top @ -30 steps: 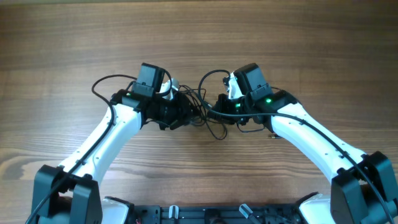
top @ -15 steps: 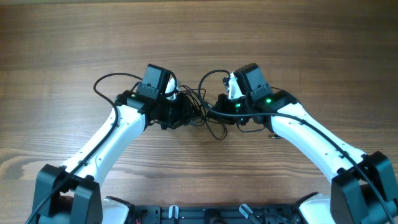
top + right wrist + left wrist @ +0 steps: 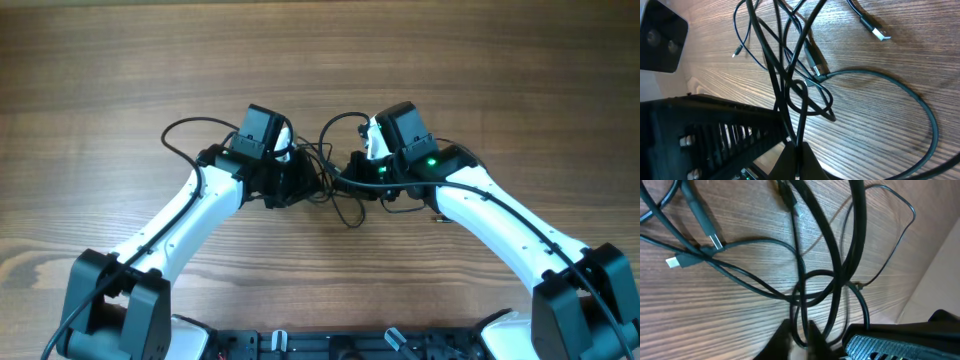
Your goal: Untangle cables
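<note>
Right gripper (image 3: pixel 796 152) is clamped on the cables (image 3: pixel 815 65); left gripper (image 3: pixel 800 341), blurred and cropped, is still closing on them.

One tangle of black cables (image 3: pixel 335 188), cord count unclear; two arms (image 3: pixel 185 218) (image 3: pixel 500 215), two end effectors (image 3: pixel 300 182) (image 3: pixel 350 176), one table (image 3: pixel 100 80).

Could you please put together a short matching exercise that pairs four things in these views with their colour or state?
Things:
1 right gripper
2 table
3 silvery plug
4 light on the right arm

Colour or state:
a green
b lying free on the wood
c shut on the cables
d brown wood grain

Pairs: 1-c, 2-d, 3-b, 4-a
</note>
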{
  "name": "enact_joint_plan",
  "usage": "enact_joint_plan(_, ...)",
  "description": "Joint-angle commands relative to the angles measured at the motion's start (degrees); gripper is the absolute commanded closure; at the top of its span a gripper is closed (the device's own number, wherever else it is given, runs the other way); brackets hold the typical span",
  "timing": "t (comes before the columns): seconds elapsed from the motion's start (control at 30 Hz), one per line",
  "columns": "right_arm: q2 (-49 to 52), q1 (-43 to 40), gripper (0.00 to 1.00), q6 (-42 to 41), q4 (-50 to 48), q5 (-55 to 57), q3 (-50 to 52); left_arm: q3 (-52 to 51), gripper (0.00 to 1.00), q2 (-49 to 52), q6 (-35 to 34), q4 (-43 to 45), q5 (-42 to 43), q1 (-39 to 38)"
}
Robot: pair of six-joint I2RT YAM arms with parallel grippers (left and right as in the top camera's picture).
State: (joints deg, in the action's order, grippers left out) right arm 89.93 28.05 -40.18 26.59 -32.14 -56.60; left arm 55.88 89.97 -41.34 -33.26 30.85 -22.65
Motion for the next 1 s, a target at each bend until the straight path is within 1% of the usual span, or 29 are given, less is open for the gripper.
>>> enact_joint_plan(0.0, -0.15, 0.11, 0.96, 1.2, -0.39, -0.9, 0.0, 0.37, 0.96, 0.35, 0.13, -0.13, -0.07, 0.94)
enact_joint_plan(0.17, -0.15, 0.11, 0.96, 1.22, -0.35, -0.87, 0.0, 0.37, 0.96, 0.28, 0.59, -1.09, 1.51, 4.35)
enact_joint_plan(0.27, -0.15, 0.11, 0.96, 1.2, -0.35, -0.68, 0.0, 0.37, 0.96, -0.68, 4.02, -4.04, 3.74, 10.03)
enact_joint_plan(0.37, -0.15, 0.11, 0.96, 1.2, -0.37, -0.68, 0.0, 0.37, 0.96, -1.64, 7.63, -3.89, 10.03, 17.38)
enact_joint_plan(0.47, -0.15, 0.11, 0.96, 1.18, -0.37, -0.72, 0.0, 0.37, 0.95, -1.64, 9.05, -1.31, 21.07, 22.88)
enact_joint_plan(0.5, -0.15, 0.11, 0.96, 1.2, -0.39, -0.72, 0.0, 0.37, 0.91, -1.64, 9.03, -0.26, 24.44, 23.93)
enact_joint_plan(0.53, -0.15, 0.11, 0.96, 1.2, -0.42, -0.72, 0.0, 0.37, 0.89, -1.64, 9.03, -0.04, 25.92, 24.17)
enact_joint_plan(0.6, -0.15, 0.11, 0.96, 1.2, -0.39, -0.72, 0.0, 0.37, 0.8, -1.64, 9.33, -0.66, 26.6, 23.5)
enact_joint_plan(0.7, -0.15, 0.11, 0.96, 1.18, -0.39, -0.76, 0.0, 0.37, 0.74, -1.64, 11.15, -2.19, 26.53, 20.15)
enact_joint_plan(0.8, -0.15, 0.11, 0.96, 1.2, -0.39, -0.74, 0.0, 0.37, 0.71, -1.57, 11.34, -3.23, 24.92, 12.98)
enact_joint_plan(0.83, -0.15, 0.11, 0.96, 1.2, -0.37, -0.76, 0.0, 0.37, 0.69, -1.57, 11.3, -3.21, 24.26, 11.08)
enact_joint_plan(0.97, -0.15, 0.11, 0.96, 1.18, -0.37, -0.79, 0.0, 0.37, 0.67, -1.57, 9.77, -2.97, 19.15, 5.51)
